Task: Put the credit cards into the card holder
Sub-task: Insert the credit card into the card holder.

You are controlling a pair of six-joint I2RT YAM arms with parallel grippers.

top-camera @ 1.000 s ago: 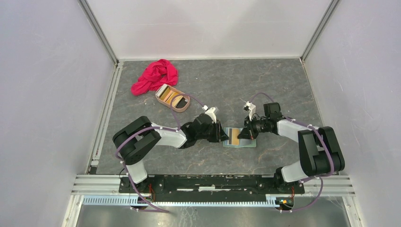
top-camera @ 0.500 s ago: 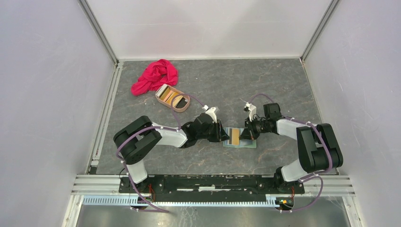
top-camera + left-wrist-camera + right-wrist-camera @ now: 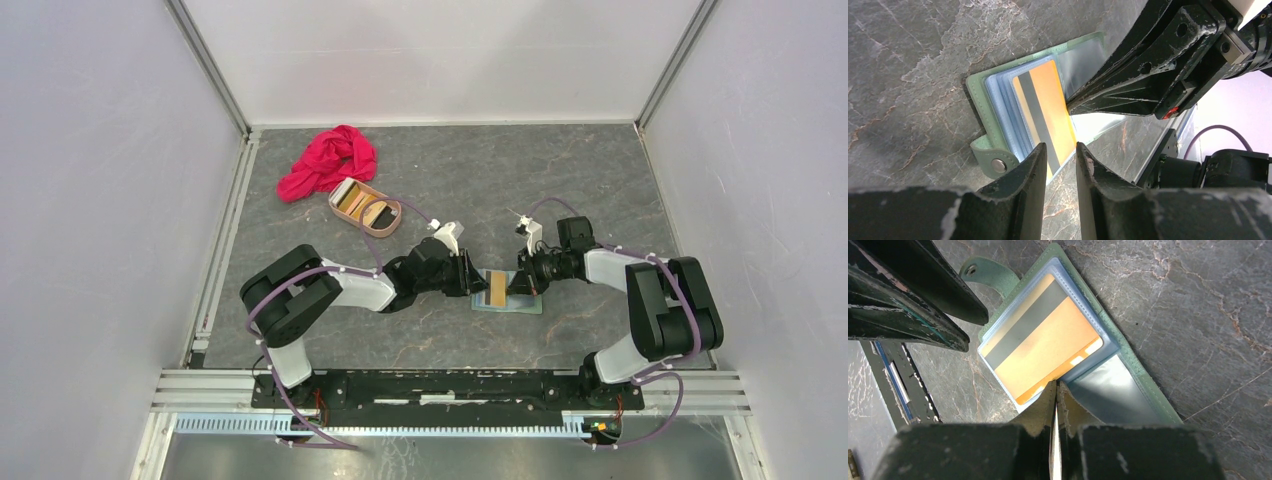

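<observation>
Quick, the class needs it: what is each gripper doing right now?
Left gripper: slightly open above the orange-gold plastic card, gripping nothing visible.
Right gripper: shut, tips at that card's edge inside the sage-green folding wallet.

Orange striped card (image 3: 1048,350) in open green card holder (image 3: 1120,390).

Left arm (image 3: 360,291) and right arm (image 3: 612,268) are black with white shells and thin lilac cables (image 3: 1220,130), their black fingers (image 3: 1018,192) chipped pale at the edges, one bearing bolt holes and a red mark (image 3: 1172,110).
</observation>
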